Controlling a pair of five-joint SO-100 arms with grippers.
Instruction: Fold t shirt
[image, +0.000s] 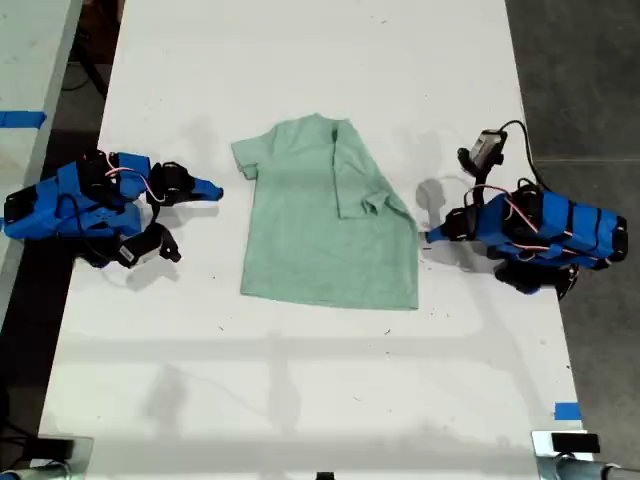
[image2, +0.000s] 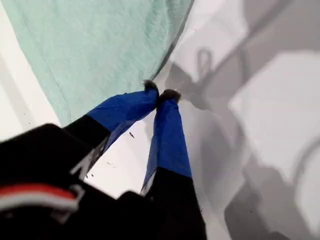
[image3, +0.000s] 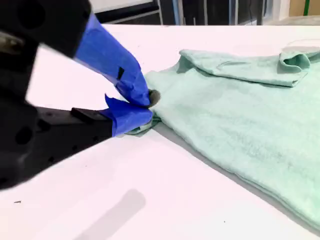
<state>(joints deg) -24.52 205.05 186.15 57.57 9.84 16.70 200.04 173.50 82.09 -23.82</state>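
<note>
Two closed grippers flanking the t shirt (image: 320, 230), spread flat at the middle of the white table (image: 300, 60) in the exterior view, neck toward the top of the frame. One sleeve (image: 360, 185) already folded in over the body on the exterior view's right; the other sleeve (image: 245, 160) out flat at center left.

My first gripper (image2: 161, 92) at the shirt's side edge, center right of the exterior view, tips pressed together just off the cloth, apparently with nothing between them. My second gripper (image3: 147, 105) low at the flat sleeve, center left of the exterior view, fingers together; cannot tell whether a scrap of sleeve is pinched, since the exterior view suggests a small gap.

Likely trouble from here:
- Dragging instead of lifting, if the shut tips push into the edge: would bunch the fabric and slide the whole shirt.
- Undoing the folded sleeve, if the body gets tugged sideways.
- Catching only the top layer near the folded side, giving a crooked crease.
- Closing on bare table, if the jaws are not opened before reaching in.

No containers in view: no bin, tray or box, so nothing held in any.
</note>
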